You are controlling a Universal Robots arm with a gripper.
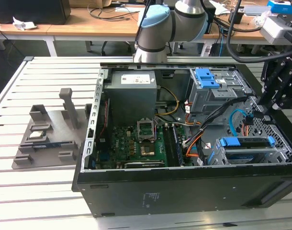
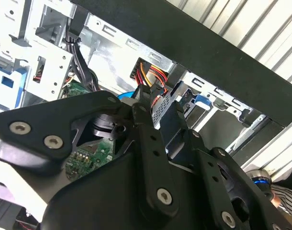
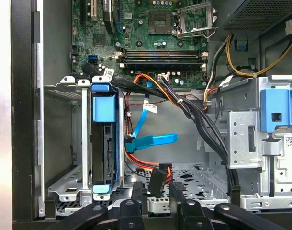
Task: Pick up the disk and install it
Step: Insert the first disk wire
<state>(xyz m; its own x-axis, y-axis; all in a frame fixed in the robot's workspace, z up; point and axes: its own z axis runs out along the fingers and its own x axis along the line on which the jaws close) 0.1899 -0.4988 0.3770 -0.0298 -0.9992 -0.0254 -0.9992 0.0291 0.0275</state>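
the black, angular metal gripper (image 1: 261, 108) hangs over the open black sheet-steel computer case (image 1: 184, 191), at about three o'clock in the exterior view. in both wrist views its fingers (image 3: 136, 206) stand parted with a narrow gap between them, clamped on nothing that can be made out. a blocky black plastic connector on orange and red wires (image 3: 158, 182) sits just off the fingertips; whether it touches them cannot be told.

the flat silver metal disk with its blue plastic carrier frame (image 1: 246, 143) sits on edge inside the perforated grey metal bay (image 1: 280, 148) at about four o'clock in the case. in the first wrist view it (image 3: 107, 143) shows as a thin dark slab between blue rails, with a smooth blue tab at its end.

at about one o'clock stands a taller grey metal drive cage with a blue plastic latch on top (image 1: 206, 76). the green, densely studded motherboard (image 1: 136, 143) lies flat at seven o'clock, below the boxy grey power supply (image 1: 131, 91). a flat, glossy blue ribbon cable (image 3: 151, 141) crosses the bare case floor. the case rests on a ribbed, pale slatted metal table (image 1: 40, 201), beside a matte grey moulded fixture plate (image 1: 45, 134) at nine o'clock.
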